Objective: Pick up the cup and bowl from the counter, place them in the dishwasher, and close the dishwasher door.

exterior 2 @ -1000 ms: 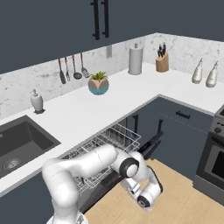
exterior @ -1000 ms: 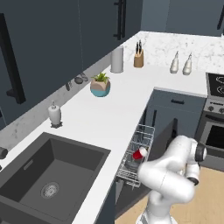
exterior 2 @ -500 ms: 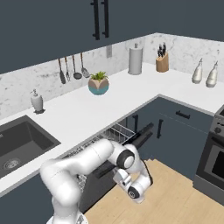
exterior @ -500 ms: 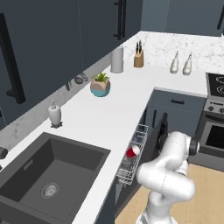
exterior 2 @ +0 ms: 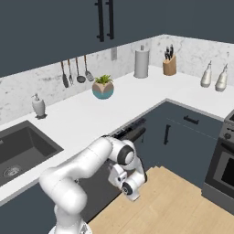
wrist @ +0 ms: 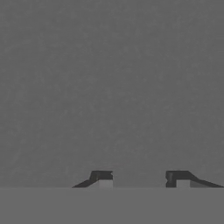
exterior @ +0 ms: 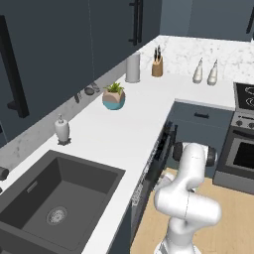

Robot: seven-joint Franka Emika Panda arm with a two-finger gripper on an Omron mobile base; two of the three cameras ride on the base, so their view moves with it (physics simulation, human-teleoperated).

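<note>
The door (exterior 2: 130,133) is a flat dark grey panel, unlike the blue-grey cabinets beside it, with a short dark bar handle near its top edge. It stands nearly upright under the white marbled surface (exterior: 124,134), its top tipped a little out from the cabinet front, so a narrow gap shows along the top. Its long axis runs along the surface edge, and its face looks out over the wooden floor (exterior 2: 178,201). In the left base view the door (exterior: 159,151) is seen edge-on, with a strip of silver wire rack (exterior: 144,181) showing in the gap just under the surface edge.

The arm bends low in front of the door, its hand close against the panel. In the hand view the gripper (wrist: 142,178) has its two dark tips apart with nothing between them, facing a plain grey plane that is too close to tell apart.

On the surface stand a teal pot (exterior 2: 103,89) with a plant, a white soap dispenser (exterior 2: 38,106) near the dark sink (exterior: 54,198), a paper roll (exterior 2: 141,63) and a knife block (exterior 2: 169,66).
</note>
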